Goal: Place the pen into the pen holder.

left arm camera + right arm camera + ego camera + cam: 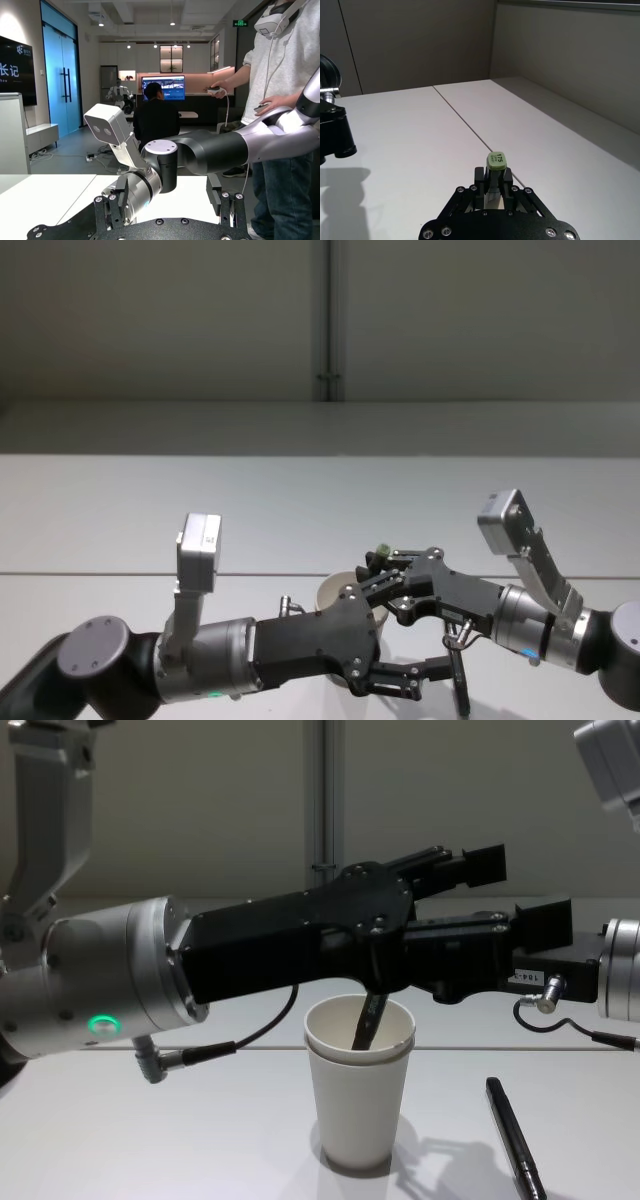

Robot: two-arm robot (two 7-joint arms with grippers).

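Observation:
The pen holder [360,1105], a tall off-white paper cup, stands on the table; in the head view its rim [332,590] peeks out behind my left gripper's body. A dark pen [367,1020] with a green end cap [381,551] hangs nearly upright, its lower end inside the cup's mouth. My right gripper [385,570] is shut on the pen just below the cap [496,160]. My left gripper [405,645] hovers open above and just in front of the cup, its fingers [225,202] spread wide toward the right arm's wrist.
A second dark pen [515,1135] lies flat on the white table [200,530] to the right of the cup, seen near my left gripper's lower finger [460,685]. A grey wall with a vertical post stands behind the table.

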